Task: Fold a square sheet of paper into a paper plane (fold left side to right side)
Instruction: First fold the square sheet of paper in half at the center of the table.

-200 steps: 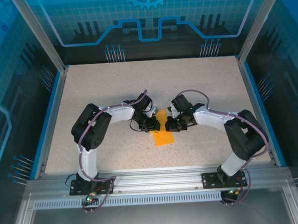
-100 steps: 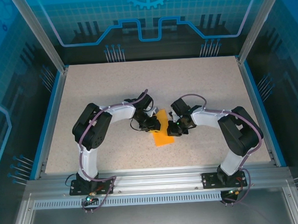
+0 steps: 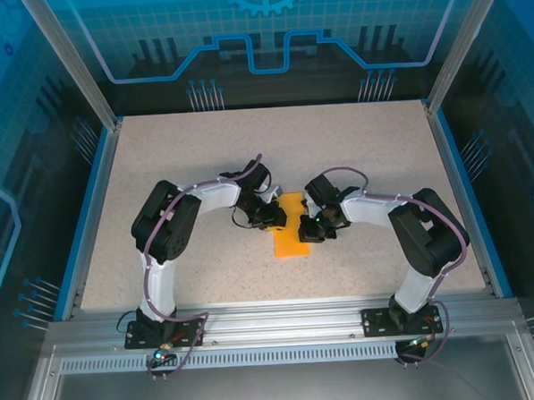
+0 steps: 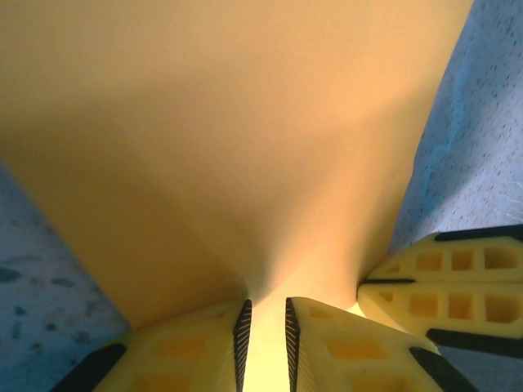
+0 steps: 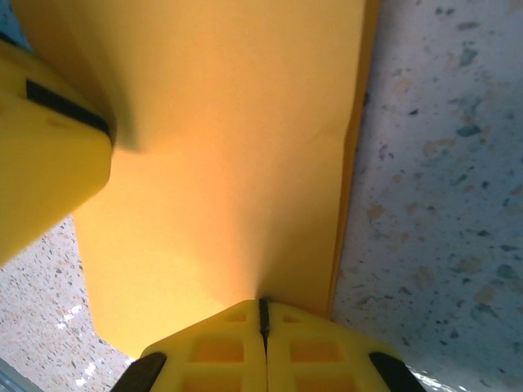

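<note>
The square sheet of paper (image 3: 291, 239), here a creased orange rectangle, lies on the desk (image 3: 202, 159) directly between both grippers. The right gripper (image 5: 263, 320) is clamped tight on the edge at its fingertips, probably as an anchor. The left gripper (image 4: 265, 335), jaws narrow, rests part open at the opposite edge, likely to draw back and leave that side in place.

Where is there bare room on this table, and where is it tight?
Bare table spans the far half, beyond left hand and right hand, out to the blue side rails. A narrower strip lies between the orange paper and the near rail. Crowded: the centre, where both hands are at the paper.
</note>
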Controlling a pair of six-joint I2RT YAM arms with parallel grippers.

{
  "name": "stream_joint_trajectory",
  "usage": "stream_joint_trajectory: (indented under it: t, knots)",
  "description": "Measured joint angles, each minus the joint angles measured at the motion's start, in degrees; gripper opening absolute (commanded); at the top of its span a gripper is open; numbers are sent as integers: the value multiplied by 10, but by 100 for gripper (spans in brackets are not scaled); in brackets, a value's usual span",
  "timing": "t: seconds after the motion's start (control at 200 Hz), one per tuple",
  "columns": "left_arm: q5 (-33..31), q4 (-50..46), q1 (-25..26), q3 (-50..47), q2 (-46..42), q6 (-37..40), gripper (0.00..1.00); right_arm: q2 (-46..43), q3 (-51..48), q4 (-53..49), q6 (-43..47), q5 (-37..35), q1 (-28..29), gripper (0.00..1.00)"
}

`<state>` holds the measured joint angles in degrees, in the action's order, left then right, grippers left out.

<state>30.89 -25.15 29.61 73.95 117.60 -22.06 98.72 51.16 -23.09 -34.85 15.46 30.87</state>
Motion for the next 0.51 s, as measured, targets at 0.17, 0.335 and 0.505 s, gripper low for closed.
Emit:
stream_joint_trajectory:
  t: [0.17,0.335,0.505]
  knots:
    - [-2,-1,-18,18,9,0,27,0,0,0,0,0,0,6]
    - [-7,-2,-36,43,24,0,27,0,-1,1,0,0,0,6]
    - [-16,3,-57,52,28,0,27,0,-1,2,0,0,0,6]
